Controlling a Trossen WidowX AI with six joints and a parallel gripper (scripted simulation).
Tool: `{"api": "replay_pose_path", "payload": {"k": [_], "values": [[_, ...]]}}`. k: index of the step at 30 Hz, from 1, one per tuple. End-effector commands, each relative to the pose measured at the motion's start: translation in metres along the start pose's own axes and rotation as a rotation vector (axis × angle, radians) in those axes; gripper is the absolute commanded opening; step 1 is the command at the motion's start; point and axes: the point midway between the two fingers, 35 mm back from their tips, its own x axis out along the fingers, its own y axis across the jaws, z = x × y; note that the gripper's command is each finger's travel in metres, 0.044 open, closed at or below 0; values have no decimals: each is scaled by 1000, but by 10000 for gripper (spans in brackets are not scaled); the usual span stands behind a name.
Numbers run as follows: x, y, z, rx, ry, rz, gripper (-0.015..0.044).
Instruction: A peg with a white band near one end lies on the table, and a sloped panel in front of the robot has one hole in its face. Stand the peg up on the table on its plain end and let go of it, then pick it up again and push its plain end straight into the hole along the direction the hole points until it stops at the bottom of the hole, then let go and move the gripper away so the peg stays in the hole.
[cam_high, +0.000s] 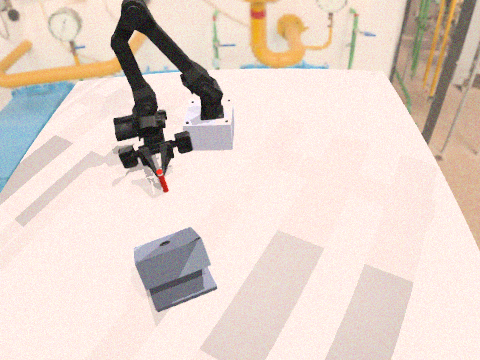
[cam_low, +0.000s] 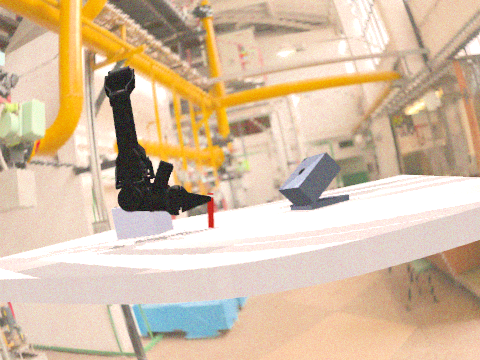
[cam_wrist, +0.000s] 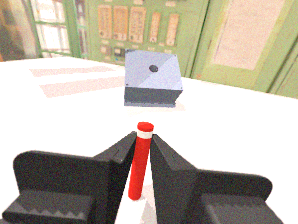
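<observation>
The red peg is upright, with its white band near the top and its plain end down. My gripper is shut on the peg near its banded upper end, the fingers coming in almost level from the robot's side. The plain end is at or very close to the table top; I cannot tell whether it touches. The grey-blue sloped panel stands beyond the peg, with one dark hole in its tilted face.
The white table carries the panel's flat base plate and the robot's pale base block. Grey shadow patches lie across the table top.
</observation>
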Motion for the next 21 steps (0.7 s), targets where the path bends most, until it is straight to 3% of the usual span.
{"api": "replay_pose_path", "payload": {"k": [1,21], "values": [[-1,0,-1,0,0,0,51],[-5,6,-2,8,-3,6,51]]}}
